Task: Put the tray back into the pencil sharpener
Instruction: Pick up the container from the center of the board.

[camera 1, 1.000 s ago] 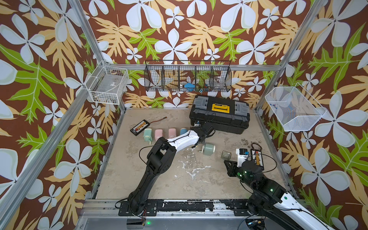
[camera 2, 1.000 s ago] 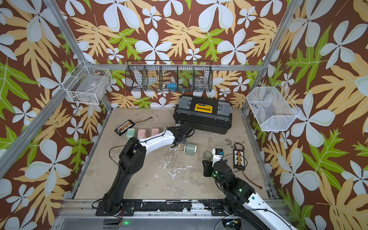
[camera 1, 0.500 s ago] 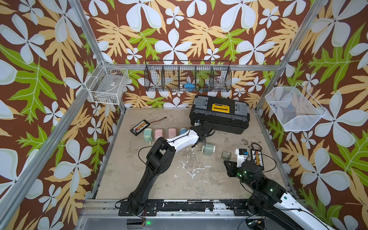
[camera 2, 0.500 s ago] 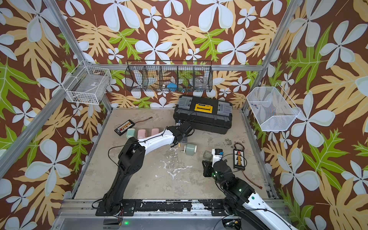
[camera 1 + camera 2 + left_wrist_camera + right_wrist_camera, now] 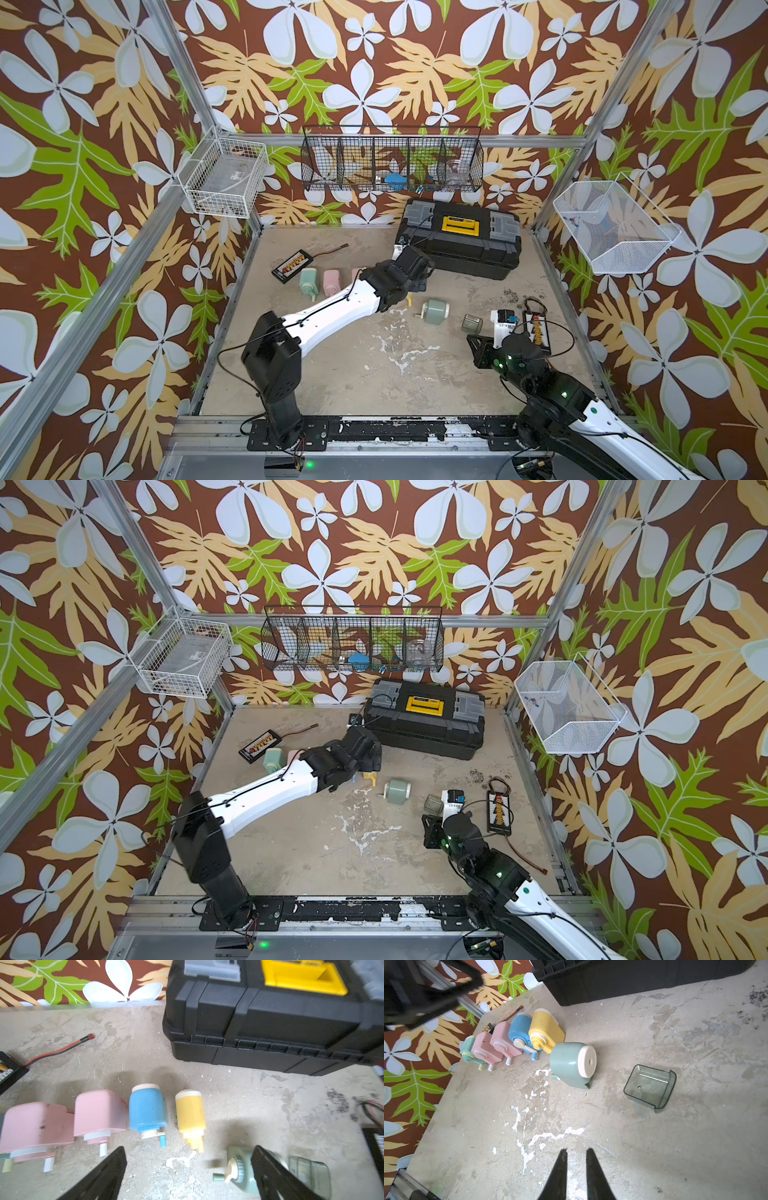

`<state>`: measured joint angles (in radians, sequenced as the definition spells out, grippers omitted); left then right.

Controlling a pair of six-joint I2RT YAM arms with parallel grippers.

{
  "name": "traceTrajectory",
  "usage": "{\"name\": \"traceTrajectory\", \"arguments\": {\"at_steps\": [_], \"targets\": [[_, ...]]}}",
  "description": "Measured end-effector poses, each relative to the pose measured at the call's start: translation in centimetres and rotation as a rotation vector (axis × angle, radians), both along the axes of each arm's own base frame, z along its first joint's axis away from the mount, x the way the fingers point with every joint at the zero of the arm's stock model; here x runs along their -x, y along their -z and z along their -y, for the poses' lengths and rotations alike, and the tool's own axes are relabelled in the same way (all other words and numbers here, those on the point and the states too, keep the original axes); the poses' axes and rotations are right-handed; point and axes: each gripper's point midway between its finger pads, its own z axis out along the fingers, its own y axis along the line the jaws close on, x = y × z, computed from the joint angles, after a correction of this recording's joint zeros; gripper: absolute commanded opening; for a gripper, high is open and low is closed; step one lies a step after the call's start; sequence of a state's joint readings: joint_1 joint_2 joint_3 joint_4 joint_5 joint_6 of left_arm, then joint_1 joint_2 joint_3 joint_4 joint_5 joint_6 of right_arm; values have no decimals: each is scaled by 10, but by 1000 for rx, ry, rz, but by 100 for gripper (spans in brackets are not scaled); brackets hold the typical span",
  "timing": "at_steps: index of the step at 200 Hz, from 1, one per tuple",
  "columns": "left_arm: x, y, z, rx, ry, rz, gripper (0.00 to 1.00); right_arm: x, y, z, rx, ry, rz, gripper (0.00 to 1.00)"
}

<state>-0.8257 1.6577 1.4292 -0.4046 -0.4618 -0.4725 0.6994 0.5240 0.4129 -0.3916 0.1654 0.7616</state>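
Observation:
The pale green pencil sharpener [image 5: 434, 309] [image 5: 397, 791] lies on its side mid-table, crank toward the left arm, white front face [image 5: 587, 1060] toward the right arm. Its clear green tray [image 5: 471, 323] [image 5: 433, 803] [image 5: 650, 1088] lies apart on the table, just right of it, open side up and empty. My left gripper [image 5: 189, 1148] is open wide and empty, hovering near the row of sharpeners; one finger [image 5: 270, 1169] overlaps the green sharpener [image 5: 239, 1169] in that view. My right gripper [image 5: 576, 1150] hovers low near the table's front, short of the tray, with only a narrow gap between its empty fingers.
A row of sharpeners lies left of the green one: yellow [image 5: 190, 1113], blue [image 5: 147, 1109], two pink [image 5: 99, 1111], one more green [image 5: 308, 281]. A black toolbox [image 5: 461, 245] stands at the back. Charger boards [image 5: 292, 266] [image 5: 538, 328] lie left and right. Pencil dust [image 5: 509, 295] marks the table.
The left gripper's jaws have opened wide. The left arm has risen and the right arm has stayed in place.

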Motion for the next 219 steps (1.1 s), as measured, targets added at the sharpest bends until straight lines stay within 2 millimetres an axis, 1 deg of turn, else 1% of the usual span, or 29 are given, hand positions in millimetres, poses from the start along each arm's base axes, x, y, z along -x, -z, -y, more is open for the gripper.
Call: {"name": "traceTrajectory", "arguments": {"at_steps": [9, 21, 36, 57, 74, 91, 128, 142, 165, 188, 219], "targets": [[7, -10, -7, 24, 21, 43, 89, -2, 3, 2, 11, 25, -18, 20], [18, -17, -13, 59, 56, 88, 89, -7, 8, 6, 36, 53, -38, 21], [32, -18, -22, 90, 94, 134, 88, -12, 16, 14, 76, 100, -72, 22], [49, -19, -32, 138, 146, 203, 86, -21, 30, 31, 119, 186, -129, 23], [59, -19, -37, 170, 181, 249, 85, -29, 40, 47, 134, 250, -165, 25], [68, -19, -38, 182, 225, 281, 85, -36, 50, 57, 130, 281, -197, 26], [77, -24, -41, 163, 280, 333, 85, -53, 70, 68, 133, 310, -248, 27], [81, -23, -41, 154, 301, 341, 85, -58, 76, 69, 135, 310, -267, 26], [85, -24, -44, 137, 321, 358, 85, -69, 80, 72, 150, 316, -274, 26], [87, -26, -45, 132, 331, 382, 85, -77, 85, 76, 165, 329, -284, 24], [89, -33, -46, 130, 342, 405, 85, -88, 91, 75, 184, 325, -295, 23]]}}
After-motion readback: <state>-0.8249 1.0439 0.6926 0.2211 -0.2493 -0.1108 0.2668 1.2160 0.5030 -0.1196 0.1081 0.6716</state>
